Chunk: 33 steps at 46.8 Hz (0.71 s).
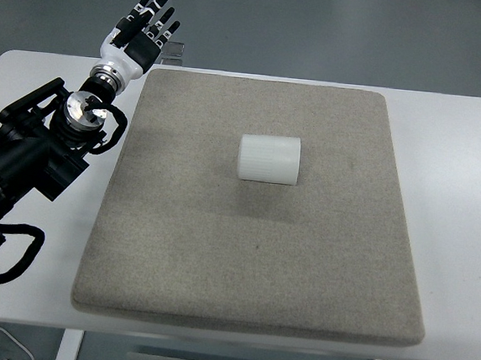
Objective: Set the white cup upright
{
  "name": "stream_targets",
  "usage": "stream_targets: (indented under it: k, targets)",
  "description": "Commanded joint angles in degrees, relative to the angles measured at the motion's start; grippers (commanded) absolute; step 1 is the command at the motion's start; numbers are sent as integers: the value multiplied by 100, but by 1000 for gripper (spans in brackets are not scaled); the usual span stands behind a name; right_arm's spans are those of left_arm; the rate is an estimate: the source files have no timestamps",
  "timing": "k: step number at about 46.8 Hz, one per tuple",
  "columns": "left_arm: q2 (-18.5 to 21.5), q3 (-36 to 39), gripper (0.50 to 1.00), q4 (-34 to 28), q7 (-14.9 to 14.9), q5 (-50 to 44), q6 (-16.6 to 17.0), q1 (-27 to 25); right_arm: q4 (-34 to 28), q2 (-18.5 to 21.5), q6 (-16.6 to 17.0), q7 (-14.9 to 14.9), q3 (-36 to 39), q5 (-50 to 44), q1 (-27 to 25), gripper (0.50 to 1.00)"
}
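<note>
My left robot hand [144, 33], fingers spread and empty, hovers well left of the white cup [268, 159] lying sideways on the mat [216, 262]; I should grip its ribbed side, then tip it upright

the left arm [31, 162] comes in from the lower left edge and stretches diagonally up toward the far left corner. its left hand [139, 35] is raised at the end, palm side showing, fingers [161, 5] spread straight and holding nothing. no right arm shows.
</note>
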Motion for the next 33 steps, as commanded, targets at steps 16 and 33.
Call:
stream_targets:
  k: [16,33]
  targets:
    - [17,690,992,-54,35,533,-28,-467,0,0,0,4,0,0,0,930]
    - [25,744,994,-642,35,2440,-72,-529,0,0,0,-5,0,0,9,930]
